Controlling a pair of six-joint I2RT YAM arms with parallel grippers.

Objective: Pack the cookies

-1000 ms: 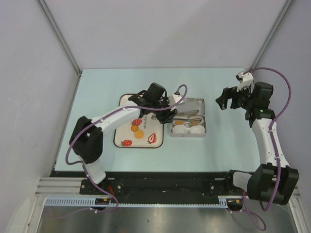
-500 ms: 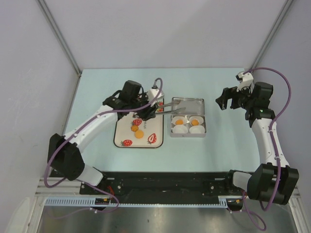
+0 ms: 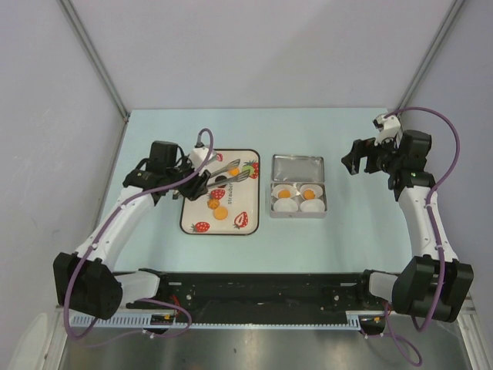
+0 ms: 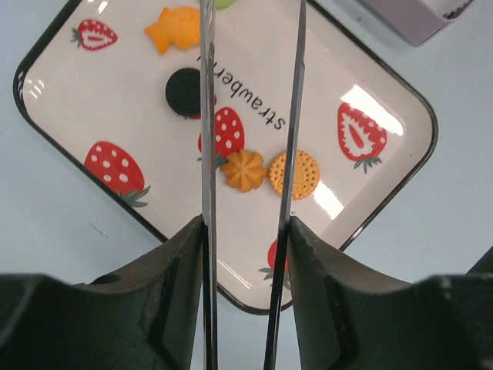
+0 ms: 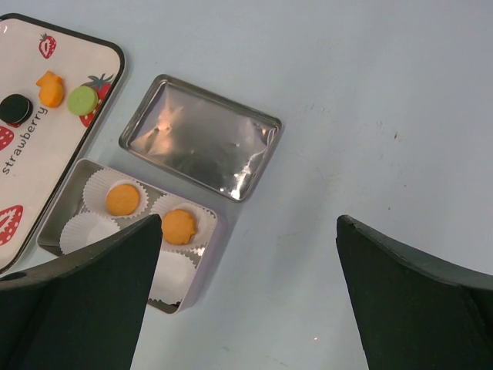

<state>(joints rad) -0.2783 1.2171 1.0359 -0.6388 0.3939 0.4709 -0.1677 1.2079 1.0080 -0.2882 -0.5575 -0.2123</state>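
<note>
My left gripper point(image 3: 190, 179) is shut on a pair of metal tongs point(image 3: 228, 173) whose two blades point(image 4: 206, 116) stand apart and empty over the strawberry tray point(image 3: 199, 163). On the tray lie a black cookie point(image 4: 185, 91), an orange flower-shaped cookie point(image 4: 244, 170) and a round orange cookie point(image 4: 293, 173) side by side, and an orange one point(image 4: 176, 28) at the far end. The open tin point(image 3: 299, 216) holds white paper cups. Two of them hold orange cookies point(image 5: 122, 199) point(image 5: 179, 227). My right gripper point(image 3: 356, 158) is open and empty, high over the table right of the tin.
The tin's lid point(image 3: 297, 167) lies flat just behind the tin. A green disc point(image 5: 82, 100) sits on the tray's far end beside the orange piece. Two paper cups point(image 5: 87, 231) are empty. The table edge runs along the back and both sides.
My left arm has swung left from over the tray's right side to its left edge, carrying the tongs. Two orange cookies now show in the tin. The right arm has not moved.
</note>
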